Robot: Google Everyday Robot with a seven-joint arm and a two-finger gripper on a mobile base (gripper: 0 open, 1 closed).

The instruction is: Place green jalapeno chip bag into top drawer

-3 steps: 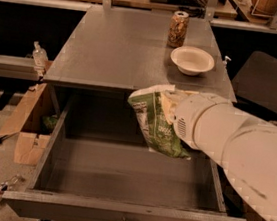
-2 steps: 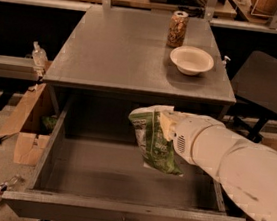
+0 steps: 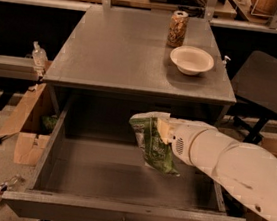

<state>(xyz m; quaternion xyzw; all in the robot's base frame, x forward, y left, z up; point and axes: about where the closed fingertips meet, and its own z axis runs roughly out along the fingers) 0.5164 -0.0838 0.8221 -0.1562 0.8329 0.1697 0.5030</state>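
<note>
The bag [image 3: 156, 154] hangs over the drawer [image 3: 52, 148], the gripper [image 3: 159, 128] opening at its 12 o'clock edge. It looks like light, crinkly, slippery foil, best pinched by that seam.

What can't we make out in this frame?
Camera view:
- Pincer, releasing the green jalapeno chip bag over the open top drawer: far side hidden behind the bag.
- Bag lettering: too blurred to read.
- Drawer's right inner wall: hidden by the arm.
- Can label: too small.
- Arm: cut off by the right edge.
</note>
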